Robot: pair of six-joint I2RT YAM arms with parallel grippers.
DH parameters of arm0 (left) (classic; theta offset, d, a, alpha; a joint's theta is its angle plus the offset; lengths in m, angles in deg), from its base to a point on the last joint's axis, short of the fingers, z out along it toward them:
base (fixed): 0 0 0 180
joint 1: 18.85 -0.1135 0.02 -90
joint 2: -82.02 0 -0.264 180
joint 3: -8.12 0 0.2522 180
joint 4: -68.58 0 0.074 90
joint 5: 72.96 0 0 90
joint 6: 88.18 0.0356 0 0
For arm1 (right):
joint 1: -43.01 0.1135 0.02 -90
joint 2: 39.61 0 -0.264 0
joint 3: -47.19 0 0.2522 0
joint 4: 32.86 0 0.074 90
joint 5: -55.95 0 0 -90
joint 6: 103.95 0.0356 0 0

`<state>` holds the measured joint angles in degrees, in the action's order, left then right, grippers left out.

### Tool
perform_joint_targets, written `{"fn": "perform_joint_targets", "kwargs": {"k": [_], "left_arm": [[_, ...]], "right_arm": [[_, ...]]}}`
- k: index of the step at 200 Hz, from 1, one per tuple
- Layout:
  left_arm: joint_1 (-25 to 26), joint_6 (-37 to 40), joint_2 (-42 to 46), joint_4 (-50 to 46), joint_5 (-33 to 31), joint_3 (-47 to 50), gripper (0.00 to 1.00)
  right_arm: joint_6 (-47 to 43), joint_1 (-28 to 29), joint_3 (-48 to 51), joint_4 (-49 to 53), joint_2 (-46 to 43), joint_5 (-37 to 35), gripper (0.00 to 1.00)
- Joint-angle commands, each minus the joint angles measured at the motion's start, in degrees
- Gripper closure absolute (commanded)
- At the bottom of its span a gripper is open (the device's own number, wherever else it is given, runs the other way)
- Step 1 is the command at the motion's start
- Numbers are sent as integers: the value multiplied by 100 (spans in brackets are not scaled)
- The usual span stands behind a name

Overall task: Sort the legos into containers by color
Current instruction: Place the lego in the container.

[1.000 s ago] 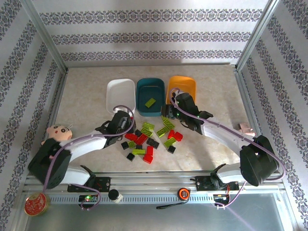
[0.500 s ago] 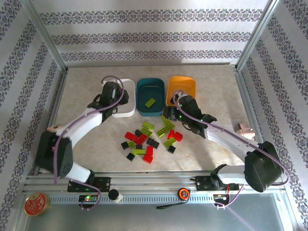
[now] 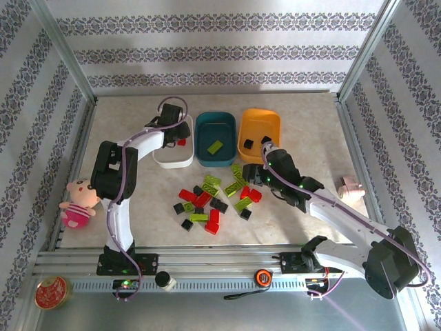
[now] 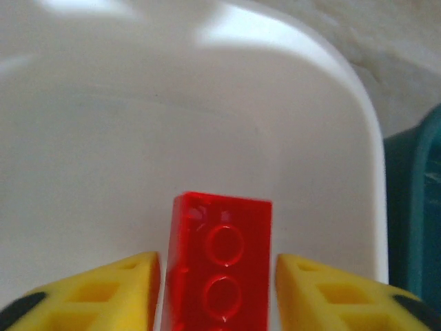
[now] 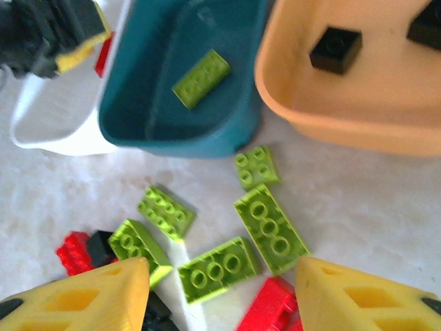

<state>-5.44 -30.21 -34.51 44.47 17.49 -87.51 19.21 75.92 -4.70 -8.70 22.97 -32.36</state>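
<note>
My left hand [image 4: 219, 293] hangs over the white tub [image 4: 207, 117]. Its fingers [image 4: 110, 289] are parted, with a slim gap either side of the red lego [image 4: 220, 255] between them. My right hand [image 5: 224, 289] is wide open and empty above the loose legos [image 5: 265, 227] on the desk [image 5: 358, 200]. Those lie just below the teal tub [image 5: 151, 103], which holds one lime lego [image 5: 200, 78], and the orange tub [image 5: 331, 121], which holds black legos [image 5: 335, 48]. The desk is beige with a marble pattern, closed in by striped, flowered wallpaper [image 3: 220, 52]. The red tin [image 3: 51, 293] at lower left carries gold marks I cannot read.
</note>
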Motion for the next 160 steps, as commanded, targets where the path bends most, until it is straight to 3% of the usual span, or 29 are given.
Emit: {"fn": "perform_joint_targets", "kwargs": {"k": [1, 32, 80, 129, 135, 160], "left_arm": [[-87, -98, 238, -101, 258, -84, 38], [18, -371, 1189, 444, 574, 622, 27], [542, -762, 3263, 1466, 838, 2758, 19], [1163, -862, 4852, 1342, 822, 4332, 16], [1209, -850, 5011, 1245, 796, 4460, 11], [1244, -830, 5552, 919, 729, 4891, 11]], "right_arm": [[107, 76, 331, 438, -73, -111, 40], [-134, 76, 306, 401, 263, 24, 38], [-714, 83, -533, 264, 1627, 296, 36], [-925, 392, -1214, 147, 2468, 397, 37], [-934, 475, -1277, 197, 2534, 307, 37], [-788, 544, -1459, 386, 2771, -317, 37]]}}
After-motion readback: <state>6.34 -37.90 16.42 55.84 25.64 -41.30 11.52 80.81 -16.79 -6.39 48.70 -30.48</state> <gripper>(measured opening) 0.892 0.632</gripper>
